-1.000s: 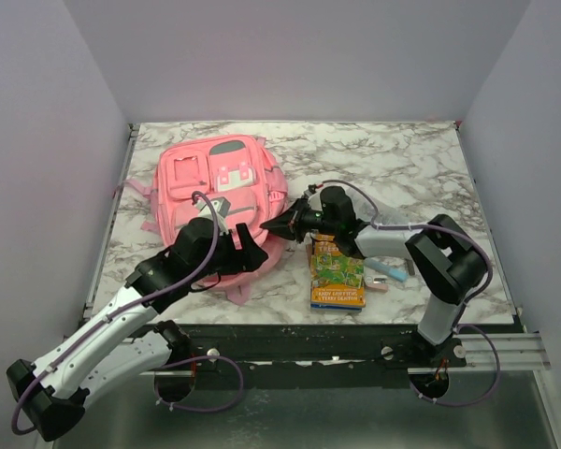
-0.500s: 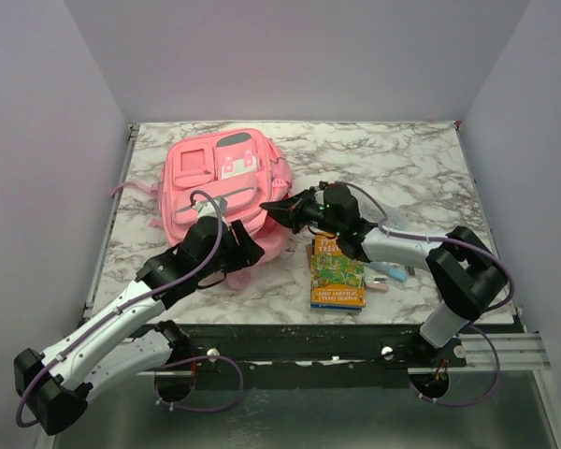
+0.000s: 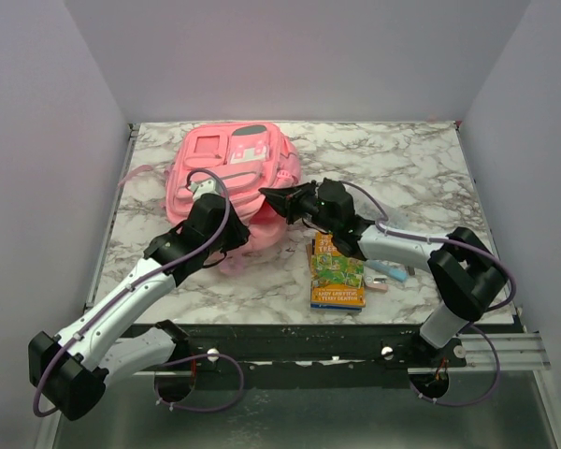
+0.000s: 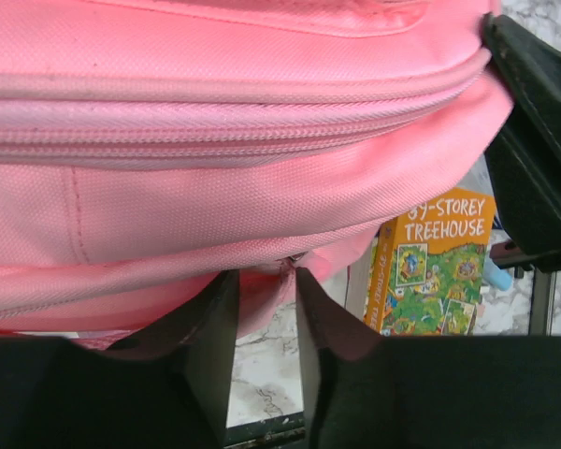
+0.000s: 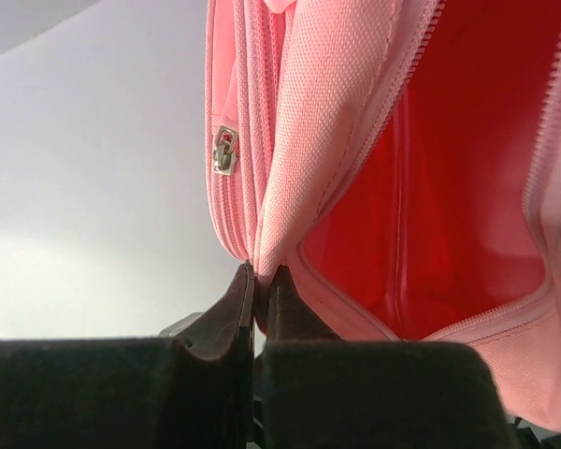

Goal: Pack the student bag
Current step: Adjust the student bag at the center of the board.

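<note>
**Table** (image 3: 411, 159): marble top. **Bag** (image 3: 229, 164): pink, lying at the table's far left, its mouth open and showing red lining. **Book** (image 4: 435, 262): cover reads "39-STOREY TREEHOUSE"; it lies just beside the bag. **My right gripper** (image 5: 260, 281): jaws pinched tight on the edge of the bag's mouth. **My left gripper** (image 4: 262, 309): jaws narrow around a hanging fold of the bag; I cannot tell whether they grip it. **Zip pull** (image 5: 224, 150): metal.
</note>
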`<action>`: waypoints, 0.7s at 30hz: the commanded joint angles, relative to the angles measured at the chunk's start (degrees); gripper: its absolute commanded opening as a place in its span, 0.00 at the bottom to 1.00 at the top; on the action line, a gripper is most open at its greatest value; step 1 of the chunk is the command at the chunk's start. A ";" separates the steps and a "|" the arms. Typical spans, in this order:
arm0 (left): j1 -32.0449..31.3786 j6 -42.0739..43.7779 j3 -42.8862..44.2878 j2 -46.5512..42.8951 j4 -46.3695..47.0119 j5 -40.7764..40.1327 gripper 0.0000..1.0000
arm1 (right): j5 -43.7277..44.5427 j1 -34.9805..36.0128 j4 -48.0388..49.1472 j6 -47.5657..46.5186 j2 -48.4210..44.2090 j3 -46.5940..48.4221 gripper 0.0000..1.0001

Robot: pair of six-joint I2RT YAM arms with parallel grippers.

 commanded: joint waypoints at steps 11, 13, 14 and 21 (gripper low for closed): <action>-3.65 -7.93 -0.23 -3.88 0.00 -13.79 0.36 | 12.88 4.33 2.26 -0.62 1.35 8.33 0.01; -4.27 -8.76 -1.13 -5.60 0.31 -14.56 0.36 | 13.69 4.33 2.05 -0.93 1.09 8.25 0.01; -4.36 -8.88 -1.51 -6.63 0.68 -14.33 0.38 | 13.90 4.33 2.04 -1.11 1.06 8.30 0.01; -4.57 -10.44 -0.88 -6.26 3.86 -10.61 0.39 | 13.29 4.42 2.70 -1.12 1.33 9.15 0.00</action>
